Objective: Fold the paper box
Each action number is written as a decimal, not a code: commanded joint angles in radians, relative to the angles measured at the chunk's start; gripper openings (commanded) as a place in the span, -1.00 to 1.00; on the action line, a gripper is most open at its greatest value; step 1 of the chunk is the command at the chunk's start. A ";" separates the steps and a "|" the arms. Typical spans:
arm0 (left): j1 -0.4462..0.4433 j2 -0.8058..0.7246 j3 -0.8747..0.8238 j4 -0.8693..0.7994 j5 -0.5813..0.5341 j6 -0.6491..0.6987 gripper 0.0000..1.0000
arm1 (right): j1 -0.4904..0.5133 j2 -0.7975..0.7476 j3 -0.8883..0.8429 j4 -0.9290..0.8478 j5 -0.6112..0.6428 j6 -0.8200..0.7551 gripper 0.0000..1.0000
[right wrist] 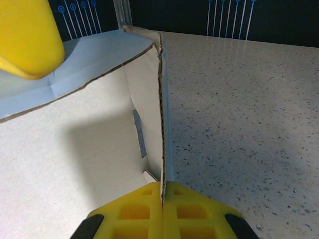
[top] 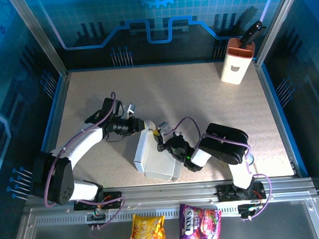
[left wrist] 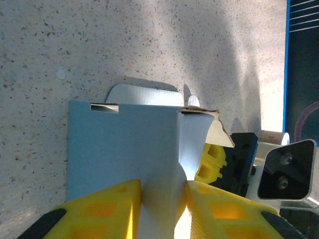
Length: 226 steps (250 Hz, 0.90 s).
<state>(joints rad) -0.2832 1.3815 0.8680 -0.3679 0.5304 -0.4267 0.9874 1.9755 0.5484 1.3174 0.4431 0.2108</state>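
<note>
Paper box (top: 151, 159) sits half-formed on the worktop (top: 201, 95), by the middle of its near edge. Left claw (left wrist: 163, 194), narrowly parted, pinches its upright fold; right claw (right wrist: 162, 194) is clamped tight on a wall's edge.

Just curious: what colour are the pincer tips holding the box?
Bright yellow, clearest in the right wrist view, where the right pincer pinches the paper box.

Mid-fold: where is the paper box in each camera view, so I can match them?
Top external: paper box centre-bottom, between left end effector and right end effector.
Left wrist: box lower centre, fold pinched between yellow fingers.
Right wrist: box on left half, edge clamped bottom centre.
Shared landmark: speckled tabletop.
</note>
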 commanded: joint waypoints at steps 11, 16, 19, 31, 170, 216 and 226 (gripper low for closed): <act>-0.023 0.045 0.009 -0.099 -0.119 0.048 -0.43 | 0.024 0.024 -0.029 0.018 -0.052 0.017 -0.81; -0.024 0.047 0.011 -0.101 -0.120 0.049 -0.43 | 0.021 0.021 -0.037 0.023 -0.060 0.013 -0.79; -0.024 0.047 0.011 -0.100 -0.122 0.050 -0.42 | 0.019 0.018 -0.040 0.026 -0.065 0.010 -0.77; -0.026 0.048 0.014 -0.105 -0.127 0.053 -0.42 | 0.012 0.001 -0.053 0.031 -0.086 -0.002 -0.69; -0.028 0.061 0.022 -0.121 -0.139 0.067 -0.43 | -0.257 -0.391 0.015 -0.600 -0.709 -0.111 -0.25; -0.027 0.063 0.019 -0.120 -0.137 0.066 -0.43 | -0.382 -0.391 0.205 -0.948 -0.898 -0.151 -0.25; -0.027 0.064 0.020 -0.119 -0.138 0.067 -0.43 | -0.406 -0.379 0.238 -0.992 -0.928 -0.171 -0.25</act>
<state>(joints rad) -0.3042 1.4014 0.9012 -0.3981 0.4931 -0.3882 0.6525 1.5856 0.7013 0.6262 -0.3088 0.1009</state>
